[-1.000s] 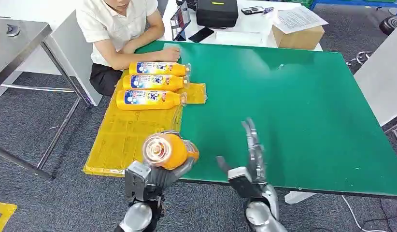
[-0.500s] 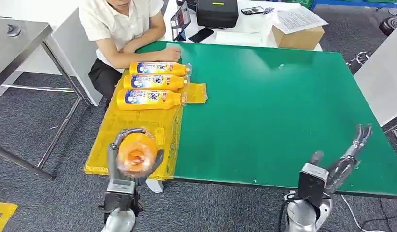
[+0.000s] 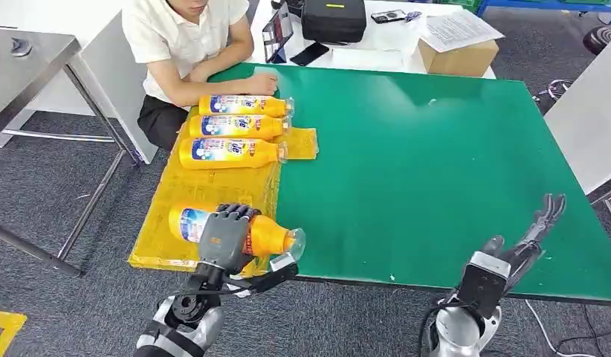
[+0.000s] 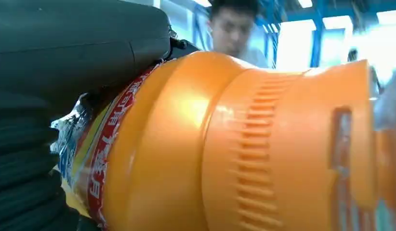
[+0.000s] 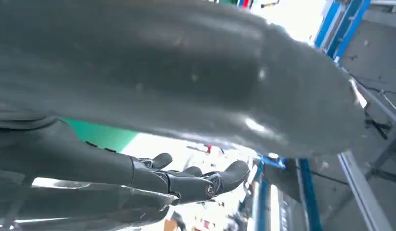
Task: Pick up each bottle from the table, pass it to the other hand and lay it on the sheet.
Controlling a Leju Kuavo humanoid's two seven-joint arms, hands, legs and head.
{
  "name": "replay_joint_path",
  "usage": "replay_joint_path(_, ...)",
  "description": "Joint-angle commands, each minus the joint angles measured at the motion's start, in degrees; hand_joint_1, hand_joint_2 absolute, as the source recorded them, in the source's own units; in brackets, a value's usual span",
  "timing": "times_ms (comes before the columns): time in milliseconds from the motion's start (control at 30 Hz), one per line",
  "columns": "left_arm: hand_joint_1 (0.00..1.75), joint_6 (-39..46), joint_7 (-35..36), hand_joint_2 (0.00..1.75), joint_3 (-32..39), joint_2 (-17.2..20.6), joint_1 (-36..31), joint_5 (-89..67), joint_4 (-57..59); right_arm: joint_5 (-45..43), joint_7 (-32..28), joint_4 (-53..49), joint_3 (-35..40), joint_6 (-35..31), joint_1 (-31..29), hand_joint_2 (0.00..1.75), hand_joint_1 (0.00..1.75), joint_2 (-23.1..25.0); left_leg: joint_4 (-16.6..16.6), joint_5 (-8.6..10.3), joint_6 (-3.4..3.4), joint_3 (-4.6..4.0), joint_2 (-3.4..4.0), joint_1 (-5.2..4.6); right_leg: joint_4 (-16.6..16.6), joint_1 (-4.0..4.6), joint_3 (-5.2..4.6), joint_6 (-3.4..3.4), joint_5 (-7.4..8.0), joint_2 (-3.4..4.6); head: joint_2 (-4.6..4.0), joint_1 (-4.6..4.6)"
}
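A green table [image 3: 436, 171] is standing on grey carpet, its left edge covered by a yellow sheet [image 3: 206, 197] that is running from the near edge toward the far left corner. Three orange bottles [image 3: 232, 128] are lying on their sides on the far part of the sheet, side by side and touching, caps pointing right. A fourth orange bottle [image 3: 269, 234] is lying across the sheet's near end, cap pointing right, under the left hand [image 3: 222, 238]. A person's forearm [image 3: 236, 83] is resting on the far left corner.
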Motion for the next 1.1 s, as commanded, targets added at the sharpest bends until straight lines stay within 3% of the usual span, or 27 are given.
replay_joint_path(33, 1.64, -6.93, 0.73, 1.75, -3.84, 1.78, -10.11, 2.79, 12.02, -2.21, -0.05, 7.00, 4.77, -0.07, -0.64, 0.00, 0.00, -2.13, -0.07, 0.01, -0.13, 0.17, 0.00, 0.07, -0.07, 0.06, 0.18, -0.14, 0.02, 0.03, 0.00, -0.02)
replay_joint_path(67, 1.75, -11.02, -0.06, 1.75, -5.17, 2.65, -10.76, 5.84, 11.66, -4.37, -0.05, 7.99, 4.95, 1.35, -0.54, 0.00, 0.00, -2.38, -0.06, 0.00, -0.10, 0.13, 0.06, 0.06, -0.05, 0.06, 0.12, -0.11, 0.03, 0.07, 0.00, -0.04)
replay_joint_path(300, 1.75, -17.94, -0.63, 1.75, -6.67, 1.90, -16.98, 18.21, 21.32, -5.05, -0.05, 10.94, 8.00, 2.34, -1.62, 0.00, 0.00, -3.07, -0.04, 0.03, -0.09, 0.06, -0.02, 0.06, -0.04, 0.07, 0.08, -0.09, 0.03, -0.02, 0.00, -0.04)
replay_joint_path(367, 0.93, -18.96, -1.76, 1.75, -6.03, 1.04, -19.01, 22.17, 24.33, -5.26, -0.05, 11.99, 8.53, 2.95, -2.09, 0.00, 0.00, -3.17, -0.04, 0.04, -0.09, 0.06, -0.03, 0.04, -0.03, 0.05, 0.07, -0.09, 0.03, -0.03, 0.00, -0.04)
replay_joint_path(400, 0.70, -19.51, -2.21, 1.75, -5.89, 0.88, -19.54, 23.55, 25.04, -5.23, -0.05, 12.45, 8.65, 3.36, -2.23, 0.00, 0.00, -3.15, -0.08, 0.06, -0.13, 0.15, -0.06, 0.07, -0.08, 0.08, 0.18, -0.14, 0.05, -0.04, 0.00, -0.02)
replay_joint_path(500, 0.70, -19.68, -2.31, 1.75, -6.04, 0.91, -19.88, 23.88, 25.39, -5.15, -0.05, 12.54, 8.72, 3.27, -2.28, 0.00, 0.00, -3.06, -0.05, 0.06, -0.10, 0.15, -0.08, 0.05, -0.04, 0.06, 0.18, -0.10, 0.07, -0.05, 0.00, -0.04)
replay_joint_path(533, 0.26, -19.82, -2.55, 1.75, -5.83, 0.79, -19.87, 24.80, 25.41, -5.01, -0.05, 12.60, 8.94, 3.45, -2.24, 0.00, 0.00, -3.23, -0.05, 0.08, -0.13, 0.18, -0.06, 0.06, -0.04, 0.06, 0.20, -0.12, 0.08, -0.03, 0.00, -0.04)
replay_joint_path(567, 0.00, -19.97, -2.85, 1.75, -5.59, 0.74, -19.99, 26.03, 25.46, -4.99, -0.05, 12.99, 9.20, 3.79, -2.32, 0.00, 0.00, -3.32, -0.05, 0.11, -0.10, 0.15, -0.08, 0.02, -0.01, 0.03, 0.16, -0.08, 0.06, -0.05, 0.00, -0.02)
replay_joint_path(733, 0.00, -24.42, -3.32, 1.75, -7.97, 1.01, -23.33, 30.82, 28.87, -6.01, -0.05, 14.58, 10.24, 4.11, -3.00, 0.00, 0.00, -3.72, -0.06, 0.16, -0.14, 0.17, -0.04, 0.04, -0.02, 0.05, 0.17, -0.29, 0.15, -0.02, 0.00, -0.02)
replay_joint_path(1100, 0.00, -24.73, -4.11, 1.75, -9.31, 0.44, -24.78, 33.62, 33.28, -7.03, -0.05, 15.91, 11.03, 3.90, -4.05, 0.00, 0.00, -4.30, -0.03, 0.16, -0.13, 0.08, -0.02, 0.03, 0.03, 0.04, 0.07, -0.27, 0.16, -0.01, 0.00, -0.02)
